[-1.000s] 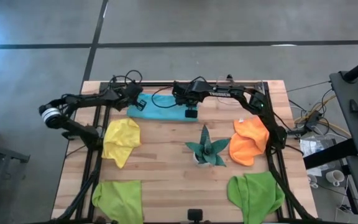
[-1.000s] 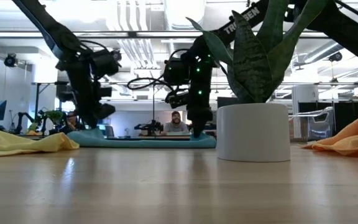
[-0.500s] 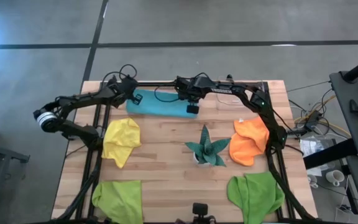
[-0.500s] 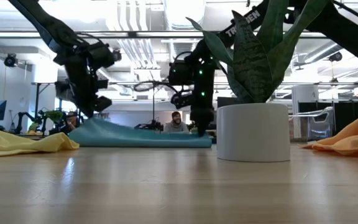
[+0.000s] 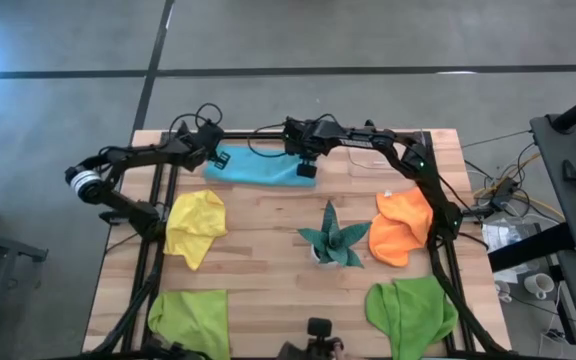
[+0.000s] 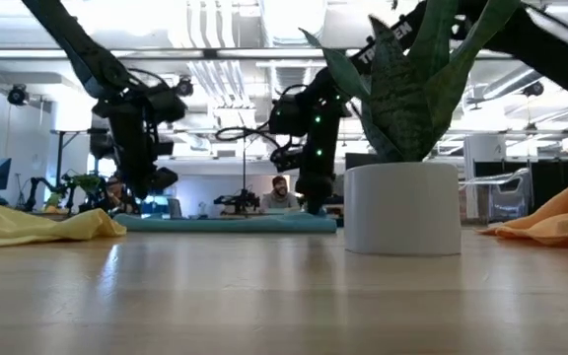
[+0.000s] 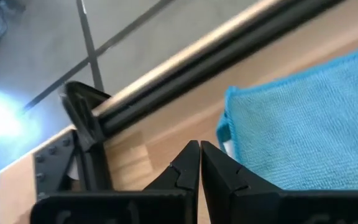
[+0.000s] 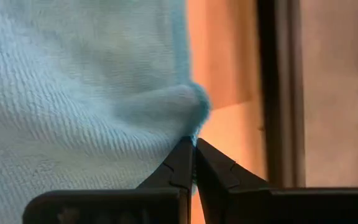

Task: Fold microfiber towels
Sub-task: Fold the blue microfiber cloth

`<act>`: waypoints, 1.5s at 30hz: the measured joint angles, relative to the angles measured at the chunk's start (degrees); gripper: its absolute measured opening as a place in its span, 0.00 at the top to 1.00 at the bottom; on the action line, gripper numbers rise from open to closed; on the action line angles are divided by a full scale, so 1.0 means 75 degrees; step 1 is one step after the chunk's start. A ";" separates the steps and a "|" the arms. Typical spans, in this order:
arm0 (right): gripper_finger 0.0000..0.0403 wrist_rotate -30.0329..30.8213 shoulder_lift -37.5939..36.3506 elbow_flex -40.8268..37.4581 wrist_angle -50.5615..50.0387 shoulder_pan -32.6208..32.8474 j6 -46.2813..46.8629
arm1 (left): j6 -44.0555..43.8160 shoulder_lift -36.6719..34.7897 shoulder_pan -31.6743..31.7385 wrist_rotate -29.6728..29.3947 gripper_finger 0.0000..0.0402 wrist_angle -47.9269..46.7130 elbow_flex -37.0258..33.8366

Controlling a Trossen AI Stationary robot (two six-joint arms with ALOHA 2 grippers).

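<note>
Jaws of both grippers pressed together: left gripper [image 5: 215,156] at the blue towel's [image 5: 260,168] left end, right gripper [image 5: 307,168] at its right end, only the right one pinching a corner of the towel.

High view: blue towel lies by the table's [image 5: 268,260] far edge, a narrow flat strip, long axis running left to right along that edge. Surface smooth, near edge slightly curved. Yellow towel [image 5: 196,224] crumpled near the left edge. Orange towel [image 5: 402,226] bunched near the right edge. Two green towels lie at the near corners: left green towel [image 5: 190,320], right green towel [image 5: 413,308], both rumpled. Plant [image 5: 332,238] stands at mid-table between yellow and orange.

Low view: blue towel [image 6: 227,224] shows as a thin flat band on the surface, ends under the two grippers. Left gripper [image 6: 150,187] hovers above it and right gripper [image 6: 316,202] reaches down to it. Yellow towel [image 6: 33,225] heaped at left, orange towel [image 6: 557,223] heaped at right. Plant's white pot [image 6: 401,208] stands in front. A person [image 6: 280,194] sits far behind the table.

Left wrist view: left gripper [image 7: 199,147] tips closed on nothing, the towel's [image 7: 303,124] corner free beyond them; looped weave, a folded edge shows. Table rail [image 7: 197,68] runs behind.

Right wrist view: right gripper [image 8: 194,145] tips closed, nipping a puckered corner of the towel [image 8: 73,99]; fine ribbed pile visible.
</note>
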 joint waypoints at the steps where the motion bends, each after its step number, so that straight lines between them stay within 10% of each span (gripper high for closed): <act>1: 0.98 -0.0003 0.0031 -0.0003 -0.0041 -0.0006 -0.0028 | 0.0001 0.0053 -0.0009 0.0012 1.00 0.0000 0.0002; 11: 0.74 -0.0005 -0.0173 0.0128 -0.0550 -0.0040 0.0082 | -0.0272 0.0070 -0.0121 0.1169 0.99 0.0013 -0.0032; 19: 0.51 -0.0797 -0.0815 0.0390 -0.0840 0.0220 0.0911 | -0.0220 0.1285 -0.0111 0.1138 0.79 0.0092 0.0266; 29: 0.49 -0.1689 -0.0634 0.0256 0.0165 0.1216 0.2105 | -0.0800 0.1032 -0.0572 0.2221 0.69 -0.2134 0.0712; 36: 0.49 -0.2317 -0.0672 0.0121 -0.0393 0.1518 0.2478 | -0.1631 0.0168 -0.2334 0.3653 0.69 -0.3907 0.0464; 45: 0.49 -0.2311 -0.0664 -0.0122 0.0082 0.1859 0.2961 | -0.2650 -0.0923 -0.3604 0.0547 0.69 -0.4117 0.0495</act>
